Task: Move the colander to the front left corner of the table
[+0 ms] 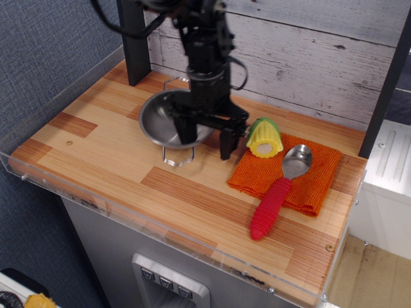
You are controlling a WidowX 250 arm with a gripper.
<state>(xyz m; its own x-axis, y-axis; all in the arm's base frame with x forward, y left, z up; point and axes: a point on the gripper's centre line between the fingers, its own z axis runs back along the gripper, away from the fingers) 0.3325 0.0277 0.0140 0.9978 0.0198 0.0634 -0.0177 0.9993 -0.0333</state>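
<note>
The colander (160, 119), a shiny steel bowl with wire loop handles at front and back, sits on the wooden table (103, 160) near the back middle. It looks slightly tipped. My gripper (207, 138) is down at its right rim, jaws apart. One finger (188, 131) is inside the bowl and the other finger (227, 144) is outside it, just right of the rim, near the tabletop. The rim between them is partly hidden by the gripper.
A yellow-green corn toy (264, 136) and a red-handled metal spoon (276, 196) lie on an orange cloth (314, 173) right of the gripper. A dark post (133, 38) stands at the back left. A clear acrylic rim (70, 192) edges the front.
</note>
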